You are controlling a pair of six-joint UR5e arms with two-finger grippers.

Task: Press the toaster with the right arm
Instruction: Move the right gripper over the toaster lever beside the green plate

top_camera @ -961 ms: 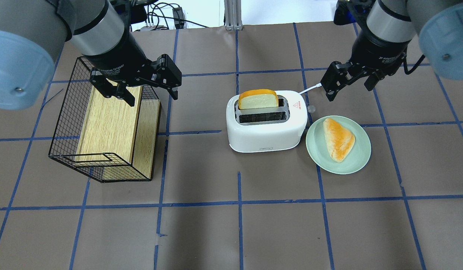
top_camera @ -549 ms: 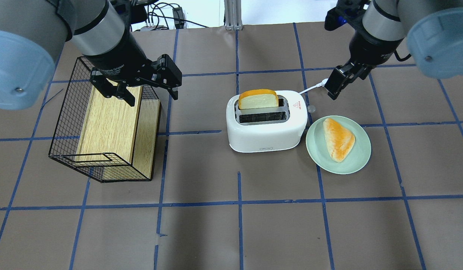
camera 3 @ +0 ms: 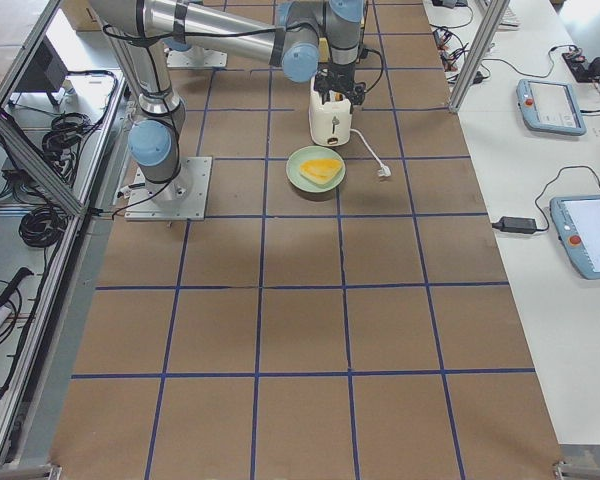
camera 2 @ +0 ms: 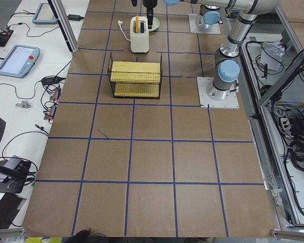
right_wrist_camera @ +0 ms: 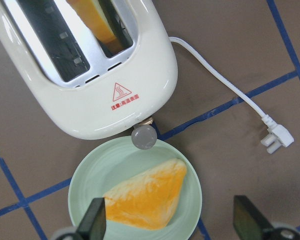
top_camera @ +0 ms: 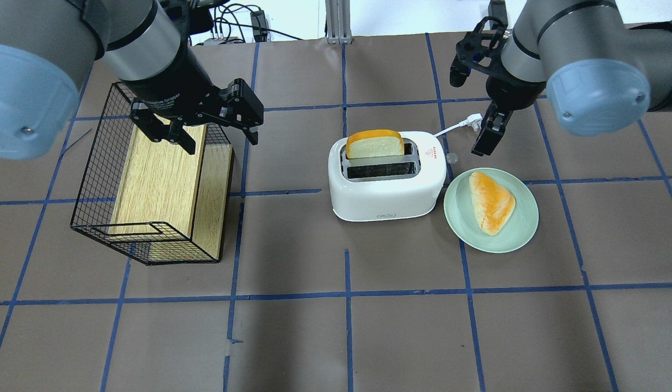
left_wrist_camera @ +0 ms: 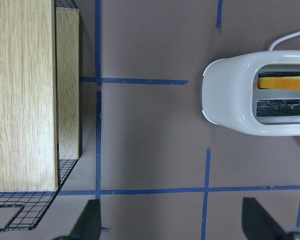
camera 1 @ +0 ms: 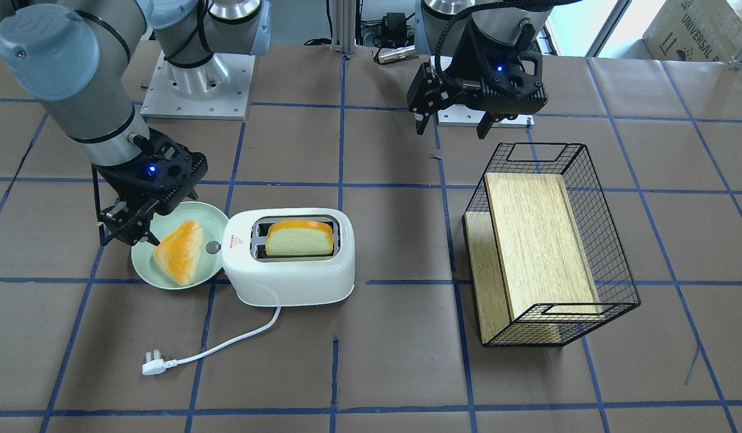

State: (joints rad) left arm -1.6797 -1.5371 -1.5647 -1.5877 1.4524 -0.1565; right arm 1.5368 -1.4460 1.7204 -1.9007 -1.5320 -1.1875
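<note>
White plastic, rounded, two slots: the toaster [top_camera: 388, 185] stands on the worktop [top_camera: 336, 337] just beside and below the right tool [top_camera: 487, 136], its knob end nearest the tool. The right tool hangs clear of it with its fingertips [right_wrist_camera: 94, 220] spread wide and nothing between them. The left tool [top_camera: 220, 140], also spread and empty, hangs over the bare worktop beside the wire basket [top_camera: 96, 179], well apart from the work. The grey knob [right_wrist_camera: 143, 136] lies ahead of the right tool's fingertips and directly above the rim of the green plate [right_wrist_camera: 85, 175], which carries a piece of bread [right_wrist_camera: 145, 197].

Risks, as judged:
1. With the fingers this wide, a straight descent may straddle the knob and miss it.
2. A finger coming down beside the knob may strike the plate rim or the bread and tip or shift the plate.
3. The toaster looks light, so a press with any sideways component may slide or rock it rather than drive the knob down, and may disturb the slice [top_camera: 375, 144] standing proud in the slot nearer the tool.
4. The cord [right_wrist_camera: 220, 80] trails beside the tool and could snag a finger.
5. The plug [right_wrist_camera: 276, 140] lies loose on the worktop, so the knob may not latch.
</note>
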